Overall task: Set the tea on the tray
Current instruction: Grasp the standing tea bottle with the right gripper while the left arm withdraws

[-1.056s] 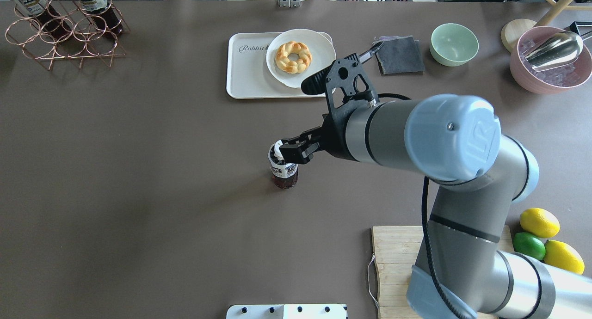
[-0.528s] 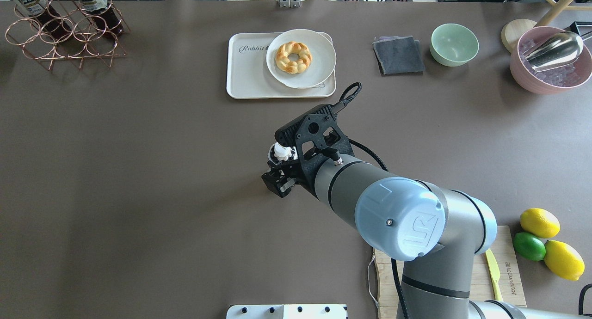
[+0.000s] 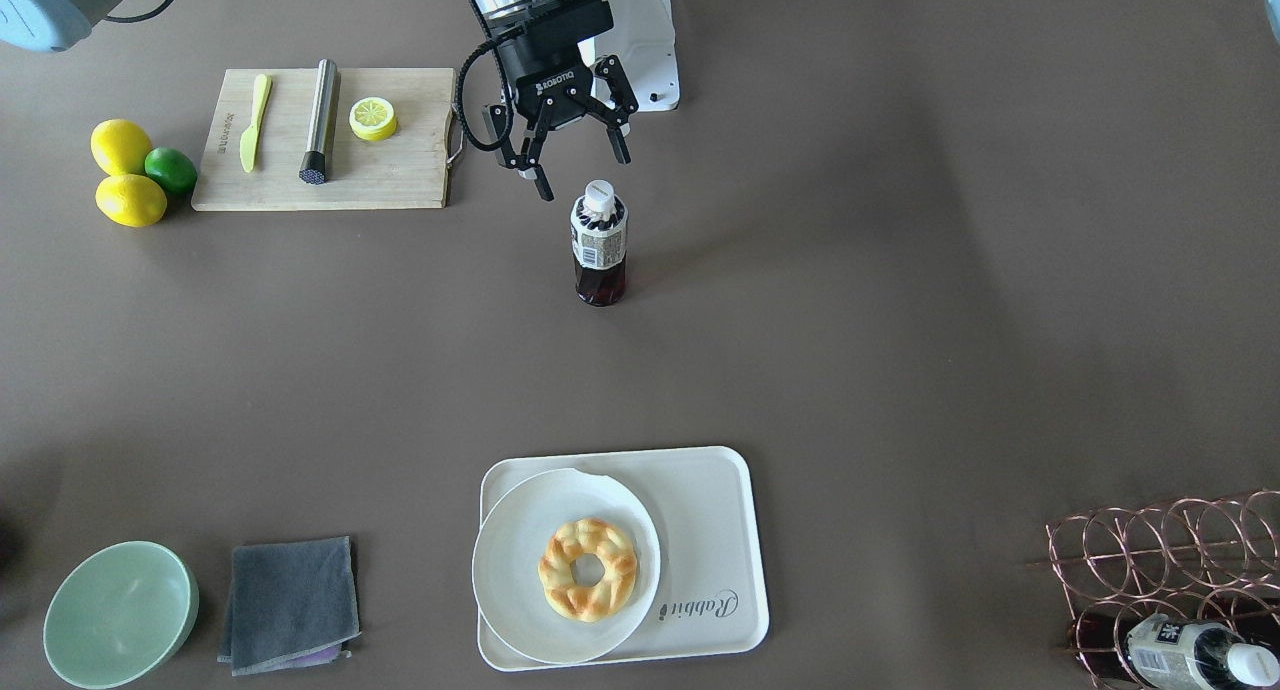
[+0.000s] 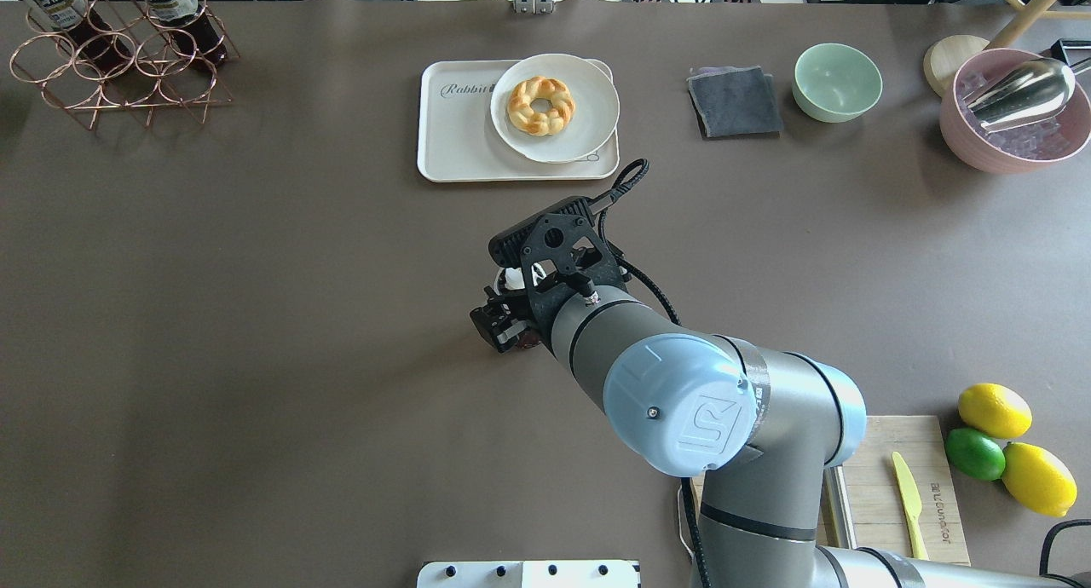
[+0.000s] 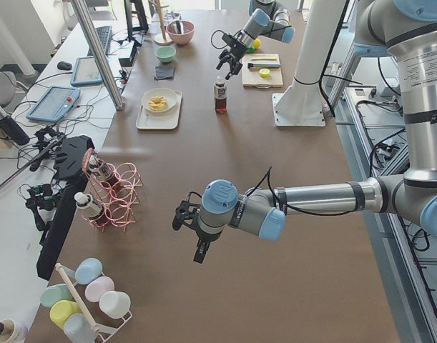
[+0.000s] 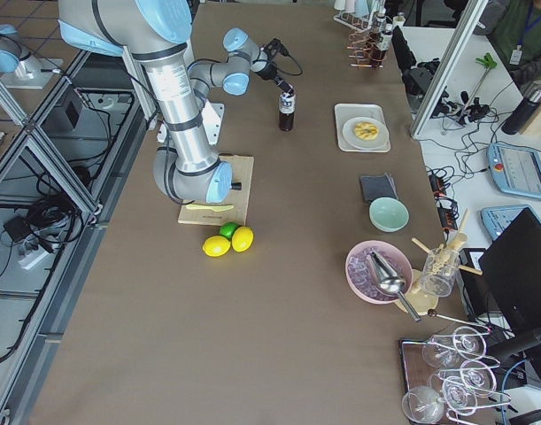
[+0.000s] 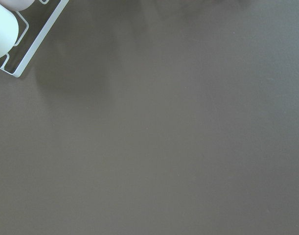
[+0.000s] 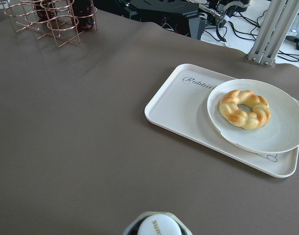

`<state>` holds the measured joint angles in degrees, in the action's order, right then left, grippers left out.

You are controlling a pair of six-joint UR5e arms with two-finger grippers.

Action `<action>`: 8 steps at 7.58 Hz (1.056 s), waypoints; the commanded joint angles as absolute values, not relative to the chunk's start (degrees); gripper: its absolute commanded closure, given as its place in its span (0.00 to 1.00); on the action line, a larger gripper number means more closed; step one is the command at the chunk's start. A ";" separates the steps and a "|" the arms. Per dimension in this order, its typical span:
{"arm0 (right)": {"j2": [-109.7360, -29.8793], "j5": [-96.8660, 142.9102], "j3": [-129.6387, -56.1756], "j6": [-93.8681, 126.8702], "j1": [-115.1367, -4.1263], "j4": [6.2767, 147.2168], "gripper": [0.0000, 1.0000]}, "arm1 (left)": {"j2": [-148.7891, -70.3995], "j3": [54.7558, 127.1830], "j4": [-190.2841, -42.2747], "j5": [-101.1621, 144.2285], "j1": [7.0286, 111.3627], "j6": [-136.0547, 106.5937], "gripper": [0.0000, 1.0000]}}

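The tea bottle [image 3: 599, 245] stands upright on the brown table, white cap up; its cap shows at the bottom edge of the right wrist view [image 8: 156, 227]. My right gripper [image 3: 583, 176] is open and empty, just above and on the robot's side of the cap, touching nothing. In the overhead view the wrist [image 4: 503, 324] covers most of the bottle [image 4: 511, 278]. The cream tray [image 3: 720, 530] with "Rabbit" lettering lies farther out [image 4: 456, 136] [image 8: 181, 105]. My left gripper [image 5: 184, 216] hangs over bare table far to the left; it is open.
A round white plate [image 3: 520, 560] with a braided donut [image 3: 588, 568] fills half the tray. A copper wire rack [image 4: 111, 55] holds twin bottles [image 4: 175, 0]. A cutting board [image 3: 400, 175], lemons, a grey cloth [image 4: 735, 102], a green bowl [image 4: 837, 81] and a pink bowl [image 4: 959, 128] stand around.
My right arm has swung back toward the robot and the wrist has turned, so the gripper sits on the near side of the bottle. The bottle has stayed in place.
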<state>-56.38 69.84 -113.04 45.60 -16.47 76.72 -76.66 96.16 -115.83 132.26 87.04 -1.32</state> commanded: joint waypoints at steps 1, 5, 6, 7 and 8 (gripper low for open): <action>-55.11 69.70 -111.27 47.11 -16.26 76.73 0.02 | -76.64 96.15 -115.84 132.45 87.19 -1.32 0.00; -55.72 69.17 -108.28 47.29 -16.44 70.49 0.16 | -76.64 96.33 -115.93 132.54 87.19 -1.32 0.00; -55.72 69.17 -108.28 47.29 -16.35 70.49 0.29 | -76.64 96.33 -115.93 132.54 87.27 -1.32 0.00; -55.72 69.17 -108.28 47.11 -16.43 70.49 0.44 | -76.64 96.42 -115.93 132.54 87.36 -1.32 0.00; -55.72 69.17 -108.28 46.94 -16.52 70.49 0.58 | -76.73 96.42 -115.93 132.54 87.36 -1.32 0.00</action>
